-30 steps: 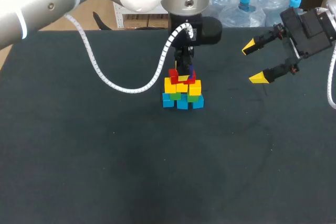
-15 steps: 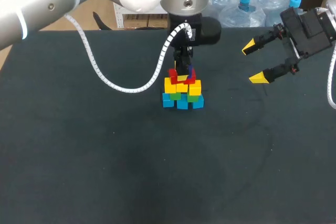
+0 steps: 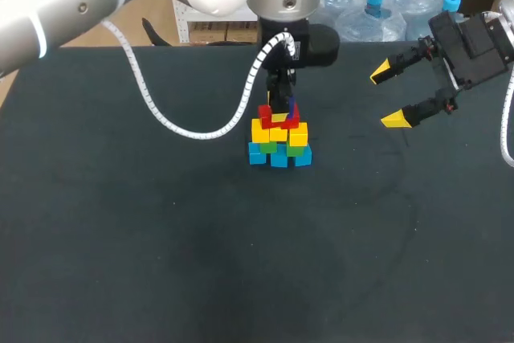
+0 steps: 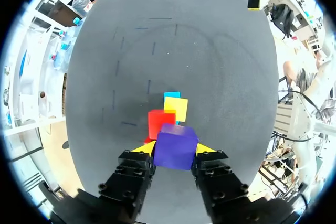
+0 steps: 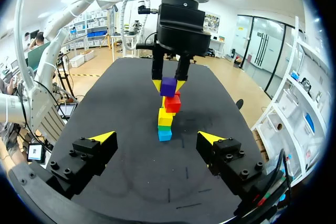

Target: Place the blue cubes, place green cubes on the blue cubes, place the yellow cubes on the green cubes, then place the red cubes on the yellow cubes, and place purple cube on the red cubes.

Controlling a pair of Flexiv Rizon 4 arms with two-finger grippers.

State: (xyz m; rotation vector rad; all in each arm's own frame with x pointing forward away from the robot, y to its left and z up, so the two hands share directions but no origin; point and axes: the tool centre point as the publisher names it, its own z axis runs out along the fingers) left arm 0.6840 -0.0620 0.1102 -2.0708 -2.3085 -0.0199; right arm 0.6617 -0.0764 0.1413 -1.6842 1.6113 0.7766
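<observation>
Change: Almost nothing moves since a second ago. The left arm shifts only a tiny bit, and the pile of cubes looks the same.
Left gripper: The left gripper (image 4: 175, 149) pinches the purple cube (image 5: 168, 86) from two sides with its yellow tips. It hangs right over the pile.
Right gripper: The right gripper (image 3: 387, 99) is off to the side, well apart from the pile. Its fingers are spread wide and hold nothing.
Pile: The blue cubes (image 3: 279, 157) sit at the bottom on the table (image 3: 161, 238). The green cubes (image 3: 269, 148) are on them, then the yellow cubes (image 3: 277, 132), then the red cubes (image 3: 267, 116) on top.
Purple cube: It is just above the red cubes. I cannot tell if it touches them yet.
Done: Blue, green, yellow and red are all stacked, I think.
Left to do: Only the last step, I think. The purple cube must come to rest on the red cubes, and then the fingers must let go.
Watch out: The pile is tall and a bit uneven, so a bump could knock it over.
</observation>
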